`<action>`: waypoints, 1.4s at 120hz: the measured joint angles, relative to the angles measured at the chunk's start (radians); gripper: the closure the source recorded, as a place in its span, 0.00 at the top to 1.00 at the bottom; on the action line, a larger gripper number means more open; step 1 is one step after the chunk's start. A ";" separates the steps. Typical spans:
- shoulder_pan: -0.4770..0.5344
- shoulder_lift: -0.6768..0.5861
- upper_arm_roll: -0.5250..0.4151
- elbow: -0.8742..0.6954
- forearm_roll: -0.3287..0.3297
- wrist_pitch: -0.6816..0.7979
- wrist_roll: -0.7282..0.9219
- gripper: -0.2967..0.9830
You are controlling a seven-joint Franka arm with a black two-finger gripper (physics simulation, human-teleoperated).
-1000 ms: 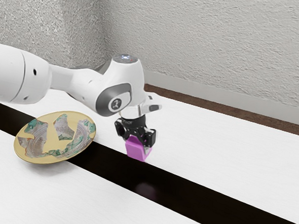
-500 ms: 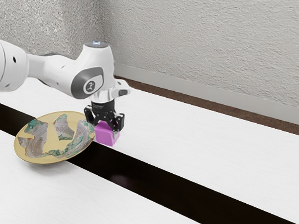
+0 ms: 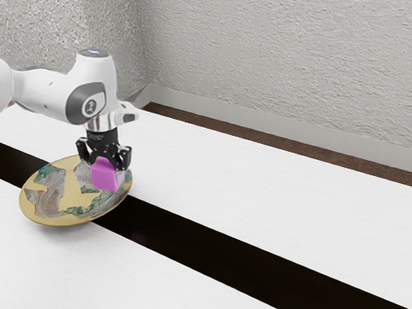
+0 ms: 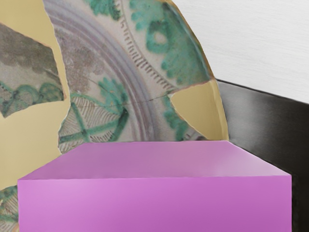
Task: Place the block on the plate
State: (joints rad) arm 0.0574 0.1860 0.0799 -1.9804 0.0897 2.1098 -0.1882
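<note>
My gripper is shut on the magenta block, one finger on each side of it. In the exterior view the block appears in front of the right part of the patterned plate; the gap between them is hard to judge. The plate is yellowish with green and grey painted pieces. From the wrist, the block looms large at the lower edge, with the plate beyond and below it.
A white table with a dark glossy strip running across it lies under the plate. Behind the table rises a rough grey wall.
My hand has moved toward the exterior view's left with the block in it, from over the dark strip to the plate. The plate has stayed where it was.
</note>
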 joint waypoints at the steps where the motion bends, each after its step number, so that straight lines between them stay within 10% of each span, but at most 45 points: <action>1: 0.003 0.000 0.000 0.000 0.001 -0.001 0.001 0.56; 82: 0.365 0.012 -0.193 0.003 0.024 -0.025 0.078 0.56; 168: 0.421 0.062 -0.224 0.008 0.018 -0.015 0.137 0.73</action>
State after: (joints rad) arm 0.4789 0.2478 -0.1438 -1.9725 0.1076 2.0945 -0.0512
